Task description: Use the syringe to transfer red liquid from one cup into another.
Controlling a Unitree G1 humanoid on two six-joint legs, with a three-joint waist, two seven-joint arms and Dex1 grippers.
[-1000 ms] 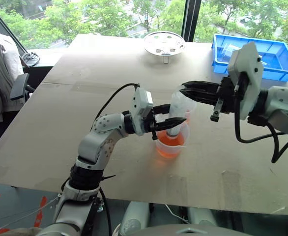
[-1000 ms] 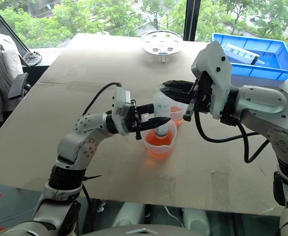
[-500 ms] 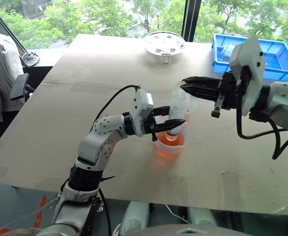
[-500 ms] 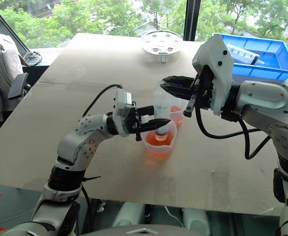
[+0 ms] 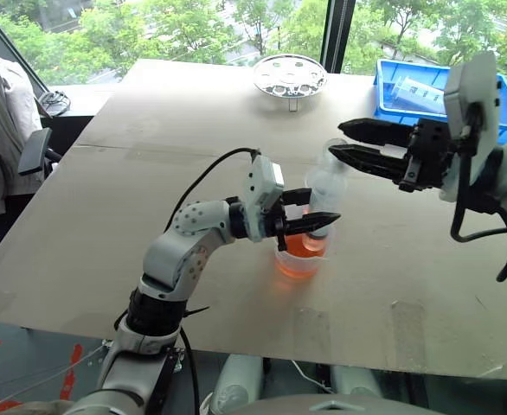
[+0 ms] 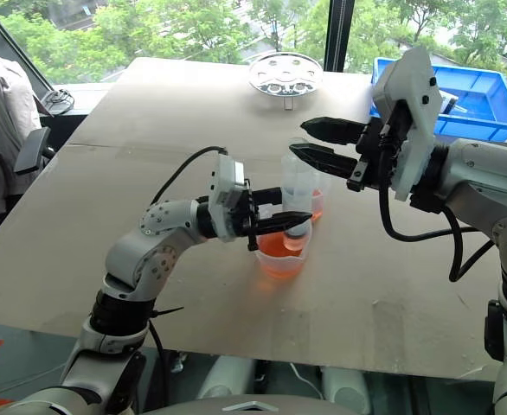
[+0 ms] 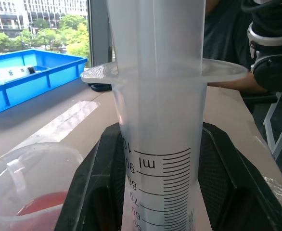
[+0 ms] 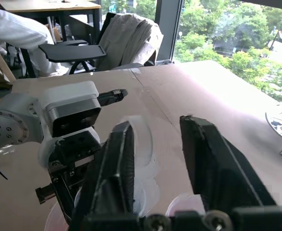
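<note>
Syringe [image 6: 298, 186] tip visible below left pincer [image 6: 290, 219] in beaker [image 6: 281, 251].

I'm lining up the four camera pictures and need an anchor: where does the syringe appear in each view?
Left eye view: the syringe stands upright at centre, in the beaker.
Right eye view: centre, just left of the right hand.
Left wrist view: the graduated barrel rises up the middle, clamped between the left hand's fingers.
Right wrist view: a pale blur low between the black fingers.
Shared landmark: the left hand.
</note>
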